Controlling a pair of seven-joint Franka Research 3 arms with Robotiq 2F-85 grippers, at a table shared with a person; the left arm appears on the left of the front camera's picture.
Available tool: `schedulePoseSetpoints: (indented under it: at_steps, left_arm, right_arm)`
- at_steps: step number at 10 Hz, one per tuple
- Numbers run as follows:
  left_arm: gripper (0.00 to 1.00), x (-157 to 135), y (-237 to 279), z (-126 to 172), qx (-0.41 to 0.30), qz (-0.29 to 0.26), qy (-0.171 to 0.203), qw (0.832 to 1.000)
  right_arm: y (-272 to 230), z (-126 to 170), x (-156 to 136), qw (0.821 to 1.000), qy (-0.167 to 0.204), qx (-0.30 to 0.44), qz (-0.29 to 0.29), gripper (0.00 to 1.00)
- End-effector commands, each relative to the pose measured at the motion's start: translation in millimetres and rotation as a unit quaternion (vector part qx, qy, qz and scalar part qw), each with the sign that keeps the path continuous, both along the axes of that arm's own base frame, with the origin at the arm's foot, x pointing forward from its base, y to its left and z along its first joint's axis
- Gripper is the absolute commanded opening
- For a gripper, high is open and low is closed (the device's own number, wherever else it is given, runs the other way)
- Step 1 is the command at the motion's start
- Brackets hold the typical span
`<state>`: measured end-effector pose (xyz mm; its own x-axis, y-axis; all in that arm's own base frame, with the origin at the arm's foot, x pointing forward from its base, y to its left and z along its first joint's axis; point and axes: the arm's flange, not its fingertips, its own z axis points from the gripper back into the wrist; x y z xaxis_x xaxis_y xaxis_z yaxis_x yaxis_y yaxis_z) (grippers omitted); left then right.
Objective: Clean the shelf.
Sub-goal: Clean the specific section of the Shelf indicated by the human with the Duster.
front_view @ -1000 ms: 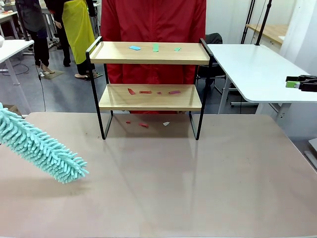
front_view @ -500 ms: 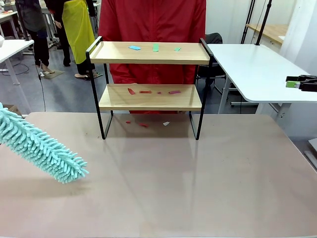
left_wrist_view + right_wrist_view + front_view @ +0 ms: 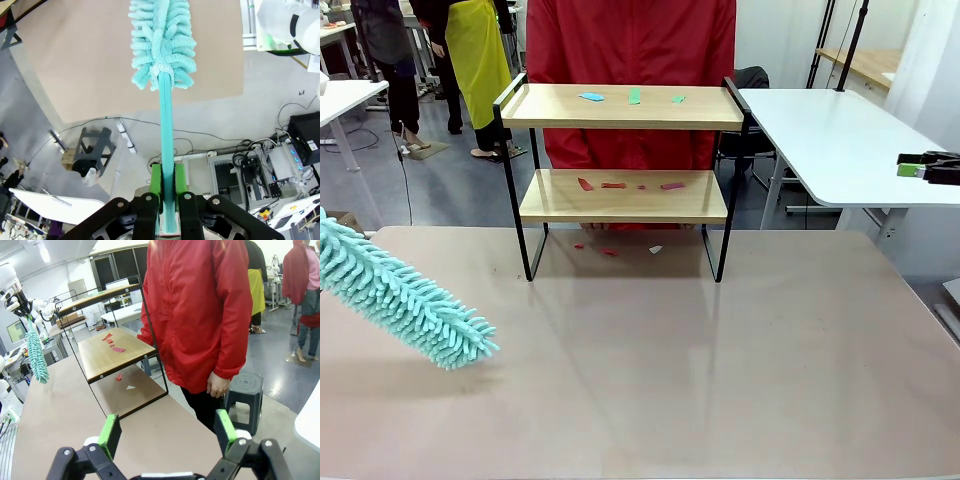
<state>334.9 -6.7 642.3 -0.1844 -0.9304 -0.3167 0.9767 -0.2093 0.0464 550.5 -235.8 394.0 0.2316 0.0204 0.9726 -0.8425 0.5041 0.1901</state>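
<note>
The shelf (image 3: 620,118) stands at the far middle of the brown table, seen side-on as the shelf (image 3: 97,362) in the right wrist view. Blue and green scraps (image 3: 634,96) lie on its top board and red scraps (image 3: 613,185) on its lower board. More scraps (image 3: 610,251) rest on the table beneath it. My left gripper (image 3: 167,175) is shut on the handle of a teal duster (image 3: 162,35). The duster (image 3: 405,298) hangs tilted over the table's left side, well clear of the shelf. My right gripper (image 3: 167,432) stands open and empty, its fingers (image 3: 920,160) at the right edge.
A person in a red jacket (image 3: 630,45) stands right behind the shelf, one hand (image 3: 217,385) hanging down by a dark stool (image 3: 245,390). A white table (image 3: 840,140) stands at the back right. The brown table (image 3: 720,360) is bare in front of the shelf.
</note>
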Motion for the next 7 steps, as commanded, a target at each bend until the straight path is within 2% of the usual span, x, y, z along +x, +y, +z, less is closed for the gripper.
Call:
schedulePoseSetpoints:
  at_steps: [1, 7]
  left_arm:
    - [0.13, -1.5, 2.7, 1.4, 0.004, -0.007, 0.002, 1.0]
    - [0.13, -1.5, 2.7, 1.4, 0.004, -0.007, 0.002, 1.0]
  right_arm:
    - [1.0, 2.5, 0.5, 1.0, -0.002, -0.001, 0.001, 1.0]
    - [1.0, 2.5, 0.5, 1.0, -0.002, -0.001, 0.001, 1.0]
